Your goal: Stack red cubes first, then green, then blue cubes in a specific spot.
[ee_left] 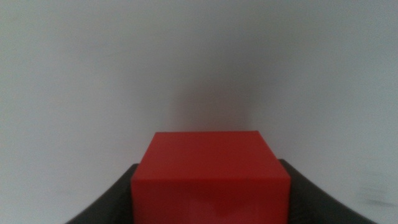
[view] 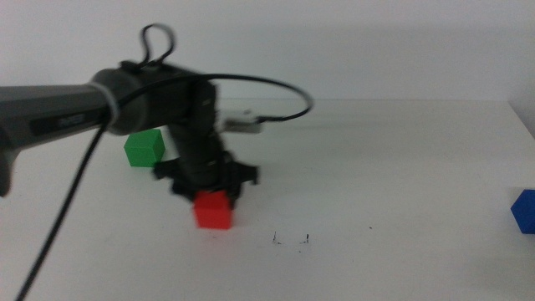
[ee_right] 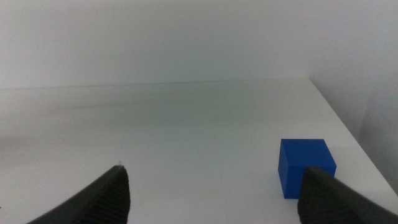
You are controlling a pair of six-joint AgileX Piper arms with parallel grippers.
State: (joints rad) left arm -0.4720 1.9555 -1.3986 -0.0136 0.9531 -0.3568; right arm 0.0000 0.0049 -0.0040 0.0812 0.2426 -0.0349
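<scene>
One red cube is pinched in your left gripper, with the two black ticks just off to its right and the green cube behind it. Your right gripper waits with jaws spread, blue cube well beyond one jaw.

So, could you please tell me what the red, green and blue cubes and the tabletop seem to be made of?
The red cube, held between the left gripper's jaws, looks like solid plastic or painted wood: even colour, crisp edges, a faint sheen. The green cube and blue cube look the same, mostly matte. The table appears to be smooth white laminate, though that is uncertain. The right gripper waits, open, well away from the blue cube.
</scene>
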